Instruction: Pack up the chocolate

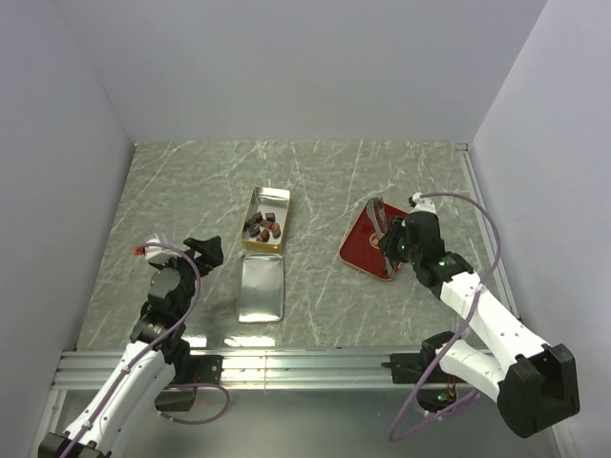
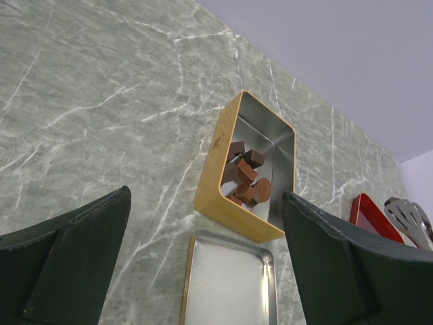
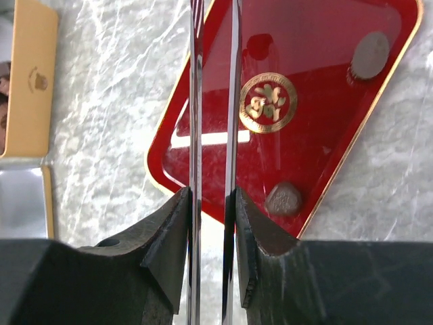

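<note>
Several brown chocolate chunks (image 1: 263,227) (image 2: 245,177) lie in the open gold tin (image 1: 268,199) (image 2: 230,210). Two more chocolate pieces (image 3: 369,55) (image 3: 284,200) sit on the red tray (image 1: 363,253) (image 3: 325,115). My right gripper (image 1: 393,243) (image 3: 213,203) is shut on a pair of metal tongs (image 1: 379,219) (image 3: 195,101), pressing the two blades close together above the tray. The tong tips are out of the right wrist view. My left gripper (image 1: 196,250) (image 2: 206,196) is open and holds nothing, near and left of the tin.
The tin's silver lid (image 1: 261,288) (image 2: 230,284) lies inside-up just in front of the tin. The red tray (image 2: 369,217) and the tongs (image 2: 409,217) show at the right edge of the left wrist view. White walls close in the marble table on three sides.
</note>
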Robot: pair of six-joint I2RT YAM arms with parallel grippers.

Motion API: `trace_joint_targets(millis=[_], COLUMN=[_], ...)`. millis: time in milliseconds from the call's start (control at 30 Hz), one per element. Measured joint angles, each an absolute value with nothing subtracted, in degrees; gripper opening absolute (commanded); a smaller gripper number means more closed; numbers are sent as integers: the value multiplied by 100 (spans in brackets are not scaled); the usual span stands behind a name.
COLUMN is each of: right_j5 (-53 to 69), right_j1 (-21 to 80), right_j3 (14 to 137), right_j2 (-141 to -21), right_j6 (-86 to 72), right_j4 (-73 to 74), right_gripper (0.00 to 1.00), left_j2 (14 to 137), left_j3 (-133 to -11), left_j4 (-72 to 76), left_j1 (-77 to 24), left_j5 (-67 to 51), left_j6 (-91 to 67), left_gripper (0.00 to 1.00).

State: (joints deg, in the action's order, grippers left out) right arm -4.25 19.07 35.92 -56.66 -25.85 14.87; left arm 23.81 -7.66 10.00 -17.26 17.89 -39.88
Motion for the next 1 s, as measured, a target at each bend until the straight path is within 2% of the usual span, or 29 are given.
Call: trace_joint_targets(millis=[200, 633, 800, 1000], right_j5=[-261, -438, -770, -880], right_j1=[2097, 4136, 4108, 3509], right_j3=[3592, 4552, 4858, 4991], right_j2=[-5511, -6383, -6549, -7072], right_j6=[-2596, -2773, -2755, -2685], right_j4=[1529, 1483, 1463, 1413], right_gripper=[32, 32, 33, 33], left_j2=[2381, 2381, 2381, 2381], left_j3=[-766, -766, -766, -766], left_j4=[1000, 998, 998, 998], left_j1=[-1726, -1726, -1734, -1734], left_j5=[1789, 1789, 1789, 1789], left_j6=[-3988, -3988, -3988, -3988], left_gripper=[99, 99, 99, 99])
